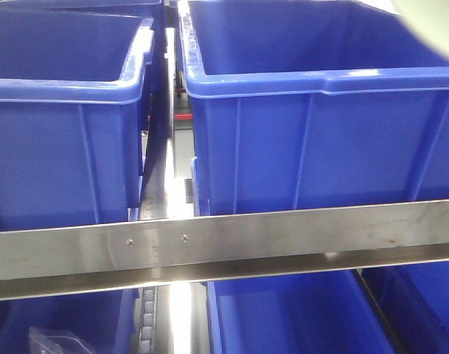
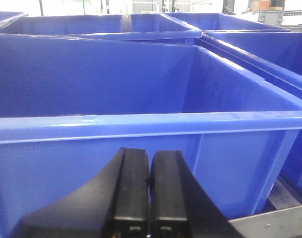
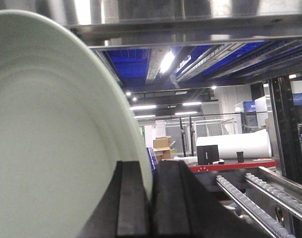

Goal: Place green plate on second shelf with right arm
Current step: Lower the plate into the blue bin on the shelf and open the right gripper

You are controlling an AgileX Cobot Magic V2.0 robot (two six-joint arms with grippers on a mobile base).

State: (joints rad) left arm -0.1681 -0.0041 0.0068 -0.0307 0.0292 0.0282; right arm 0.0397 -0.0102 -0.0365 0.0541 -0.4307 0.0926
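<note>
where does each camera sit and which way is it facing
Front view: off the arms, facing blue bins behind a steel rail; no arm shows.
Left wrist: behind the left gripper, shut and empty, looking over the blue bins.
Right wrist: behind the right gripper, shut on the green plate, looking under a steel shelf into the hall.
Shared: front and left wrist both show blue bins.

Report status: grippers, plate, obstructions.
Left gripper shut, empty, facing blue bin. Right gripper shut on green plate. Steel shelf edge above plate.
</note>
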